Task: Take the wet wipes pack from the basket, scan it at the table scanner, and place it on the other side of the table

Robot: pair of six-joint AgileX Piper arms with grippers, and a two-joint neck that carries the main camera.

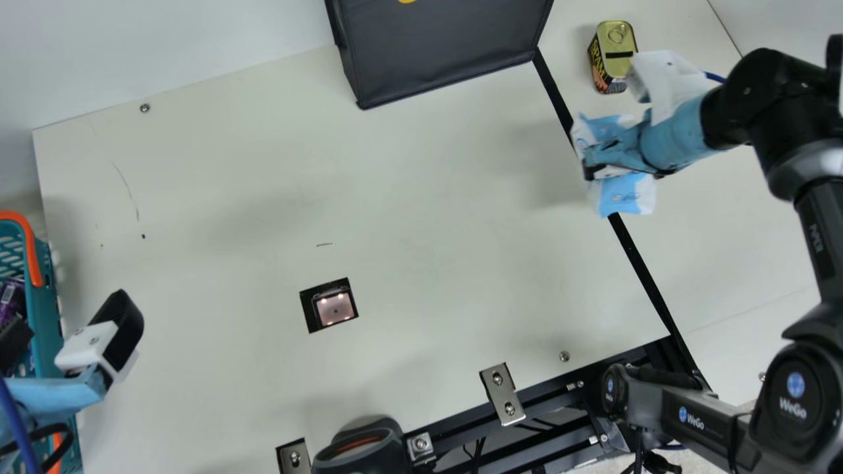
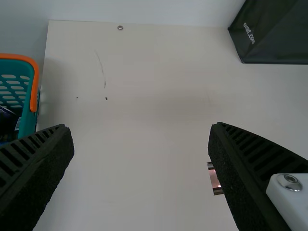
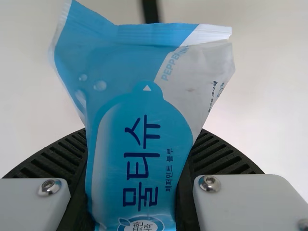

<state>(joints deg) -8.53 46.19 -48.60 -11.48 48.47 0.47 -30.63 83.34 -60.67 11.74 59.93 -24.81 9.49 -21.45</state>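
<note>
At the left edge of the main view, the basket (image 1: pixel 47 316) is seen, with a purple packet (image 1: pixel 12 299) inside. Beside it, in the lower left of the frame, the left gripper (image 2: pixel 140 127) is held with its jaws wide apart and nothing between them, as is confirmed by the left wrist view. Its share of the work is judged to be finished, since the wipes have been taken out of the basket.

Left of centre, in the lower half, the table scanner (image 1: pixel 334 308) is set into the table (image 1: pixel 250 178), with its window uncovered. Whether a read was registered cannot be told; from the pack's position well apart from it, the scanning step is judged to be over.

At the top, right of centre, a black bag (image 1: pixel 441 49) is seen.

In the right part of the frame, the wet wipes pack (image 1: pixel 627 195) is gripped by the right gripper (image 1: pixel 591 164). The jaws are closed on its middle, kept a little apart by its thickness, and the wrapper is pinched inward. The pack appears to be held above the table, over the line of the black strip (image 1: pixel 645 276), near the tin (image 1: pixel 612 56) at the upper right.

The task is thus judged to be in its last part: the pack has been brought to the side opposite the basket, and only lowering and release seem to be left.
</note>
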